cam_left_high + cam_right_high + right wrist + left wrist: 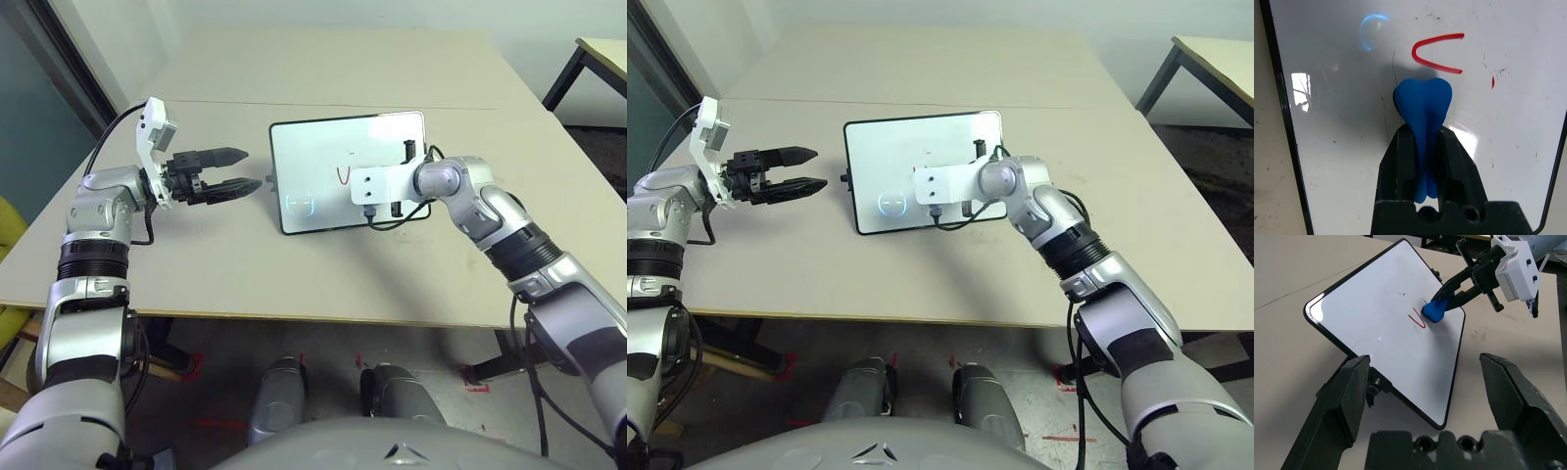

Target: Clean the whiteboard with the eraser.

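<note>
- Far left, something yellow (10, 227) peeks in beside the tabletop (216, 279), and here's the robot's silver left arm (88, 264) reaching over the front edge.
- Next along, the left jaws (253, 170), and they're wide apart, with nothing between them! Their tips point at the board's side, near it but not touching.
- Right there on that side, a small dark knob (271, 179) sticks out from the frame.
- Now the big one: the whiteboard (313, 147), propped up on the tabletop, turned a little askew, thin black frame all round, rounded corners.
- Toward its near left part glows a light-blue circle (300, 206), faint but easy enough to spot.
- Moving right, there's a bold red mark (1437, 39), a curved V of pen, plain as day on the white. A few small dark specks and a little red dash dot the surface too.
- And just beside that V, the blue eraser (1422, 100)! It's over the board, its broad rounded end poking out past the fingertips; whether it's touching the surface, I can't tell.
- The right jaws (1424, 129) have it, closed firmly on the blue body, squeezing it narrow between them.
- Behind the grip, the white wrist housing (382, 184) hangs over the board's right part, and the silver right arm (500, 230) slants back across the tabletop.
- Far right, the corner of another table (607, 51) juts in.
</note>
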`<state>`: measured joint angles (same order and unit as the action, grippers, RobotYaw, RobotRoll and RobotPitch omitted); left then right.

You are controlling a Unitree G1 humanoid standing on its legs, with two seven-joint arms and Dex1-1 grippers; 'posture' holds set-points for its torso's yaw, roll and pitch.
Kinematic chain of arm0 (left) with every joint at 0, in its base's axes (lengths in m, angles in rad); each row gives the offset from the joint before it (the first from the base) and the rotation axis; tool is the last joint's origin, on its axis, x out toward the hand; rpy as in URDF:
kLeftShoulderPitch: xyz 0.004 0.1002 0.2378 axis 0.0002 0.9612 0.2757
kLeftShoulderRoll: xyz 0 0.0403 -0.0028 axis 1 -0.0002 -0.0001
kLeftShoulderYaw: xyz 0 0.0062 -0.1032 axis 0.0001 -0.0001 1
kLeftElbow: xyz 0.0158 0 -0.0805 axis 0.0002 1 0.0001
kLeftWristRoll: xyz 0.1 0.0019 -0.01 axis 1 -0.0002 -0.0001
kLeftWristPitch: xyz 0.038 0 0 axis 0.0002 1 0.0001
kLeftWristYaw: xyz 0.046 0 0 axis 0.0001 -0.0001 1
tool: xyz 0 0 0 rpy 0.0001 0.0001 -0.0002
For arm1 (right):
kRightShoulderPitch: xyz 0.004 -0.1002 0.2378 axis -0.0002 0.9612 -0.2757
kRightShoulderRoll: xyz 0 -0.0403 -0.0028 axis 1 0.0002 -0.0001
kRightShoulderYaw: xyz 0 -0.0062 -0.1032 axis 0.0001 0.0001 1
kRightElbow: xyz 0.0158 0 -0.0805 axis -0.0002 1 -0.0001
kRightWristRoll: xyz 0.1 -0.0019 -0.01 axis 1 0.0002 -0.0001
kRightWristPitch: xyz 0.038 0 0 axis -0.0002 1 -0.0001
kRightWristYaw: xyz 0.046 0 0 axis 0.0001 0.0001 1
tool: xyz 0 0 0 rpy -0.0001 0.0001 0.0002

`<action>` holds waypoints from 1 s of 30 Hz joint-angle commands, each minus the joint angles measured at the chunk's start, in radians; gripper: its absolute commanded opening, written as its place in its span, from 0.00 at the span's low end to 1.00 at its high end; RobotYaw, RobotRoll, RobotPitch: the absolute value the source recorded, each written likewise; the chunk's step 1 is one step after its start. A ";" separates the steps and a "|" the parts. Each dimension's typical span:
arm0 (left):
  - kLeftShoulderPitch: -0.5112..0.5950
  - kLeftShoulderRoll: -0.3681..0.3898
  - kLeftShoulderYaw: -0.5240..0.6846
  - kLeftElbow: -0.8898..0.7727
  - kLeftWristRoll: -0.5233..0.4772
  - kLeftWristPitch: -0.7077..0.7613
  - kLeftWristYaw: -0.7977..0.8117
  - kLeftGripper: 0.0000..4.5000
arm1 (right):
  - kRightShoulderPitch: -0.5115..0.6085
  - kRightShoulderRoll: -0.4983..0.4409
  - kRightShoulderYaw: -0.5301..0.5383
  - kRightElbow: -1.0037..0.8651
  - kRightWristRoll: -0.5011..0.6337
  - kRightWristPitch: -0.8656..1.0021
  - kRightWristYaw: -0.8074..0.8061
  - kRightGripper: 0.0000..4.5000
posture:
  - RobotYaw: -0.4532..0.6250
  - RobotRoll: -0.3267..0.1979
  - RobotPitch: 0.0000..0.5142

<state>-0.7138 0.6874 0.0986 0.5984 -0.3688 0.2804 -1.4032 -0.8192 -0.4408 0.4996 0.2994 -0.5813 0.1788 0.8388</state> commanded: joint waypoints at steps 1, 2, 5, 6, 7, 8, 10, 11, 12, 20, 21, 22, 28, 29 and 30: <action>0.001 0.003 -0.007 -0.016 0.000 0.006 -0.006 1.00 | -0.015 -0.008 0.004 0.031 -0.015 -0.005 -0.010 0.08 | 0.58 0.62 0.08; 0.000 0.003 -0.007 -0.016 0.000 0.006 -0.006 1.00 | -0.015 -0.013 0.002 0.038 -0.017 -0.004 -0.012 0.08 | 0.58 0.62 0.08; -0.001 0.005 -0.007 -0.015 0.000 0.006 -0.008 1.00 | -0.019 -0.026 -0.006 0.068 -0.020 -0.007 -0.021 0.08 | 0.58 0.62 0.08; -0.001 0.006 -0.007 -0.015 0.001 0.006 -0.008 1.00 | -0.020 -0.029 -0.007 0.076 -0.022 -0.006 -0.024 0.08 | 0.58 0.62 0.08; -0.002 0.005 -0.008 -0.014 0.001 0.005 -0.009 1.00 | -0.023 -0.035 -0.006 0.084 -0.024 -0.008 -0.026 0.08 | 0.58 0.62 0.08; -0.004 0.005 -0.009 -0.012 0.002 0.005 -0.009 1.00 | -0.027 -0.038 -0.008 0.092 -0.023 -0.007 -0.028 0.08 | 0.58 0.62 0.08; -0.008 0.003 -0.010 -0.009 0.003 0.004 -0.009 1.00 | -0.036 -0.044 -0.009 0.107 -0.024 -0.007 -0.032 0.08 | 0.58 0.62 0.08; -0.009 0.003 -0.010 -0.007 0.003 0.004 -0.009 1.00 | -0.041 -0.047 -0.009 0.115 -0.026 -0.009 -0.036 0.08 | 0.57 0.62 0.09; -0.011 0.003 -0.011 -0.006 0.003 0.004 -0.010 1.00 | -0.045 -0.052 -0.009 0.125 -0.028 -0.013 -0.040 0.08 | 0.57 0.62 0.09; -0.015 0.006 -0.012 -0.001 0.007 0.001 -0.014 1.00 | -0.051 -0.101 -0.008 0.175 -0.037 -0.049 -0.059 0.08 | 0.57 0.62 0.08; -0.015 0.007 -0.012 -0.001 0.007 0.001 -0.014 1.00 | -0.049 -0.106 -0.008 0.177 -0.035 -0.053 -0.060 0.08 | 0.57 0.62 0.09; -0.016 0.007 -0.012 0.000 0.007 0.000 -0.015 1.00 | -0.046 -0.111 -0.009 0.177 -0.035 -0.055 -0.060 0.08 | 0.57 0.62 0.09; -0.021 0.007 -0.013 0.006 0.010 -0.002 -0.015 1.00 | -0.028 -0.118 -0.001 0.148 -0.035 -0.059 -0.057 0.08 | 0.57 0.62 0.09; -0.023 0.006 -0.013 0.007 0.010 -0.002 -0.015 1.00 | -0.023 -0.116 0.001 0.139 -0.035 -0.059 -0.055 0.08 | 0.57 0.62 0.09; -0.023 0.005 -0.013 0.008 0.010 -0.003 -0.015 1.00 | -0.020 -0.114 0.004 0.130 -0.036 -0.060 -0.053 0.08 | 0.57 0.62 0.09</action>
<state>-0.7239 0.6878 0.0977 0.6033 -0.3680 0.2807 -1.4093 -0.8673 -0.5461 0.4958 0.4275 -0.6045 0.1148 0.7742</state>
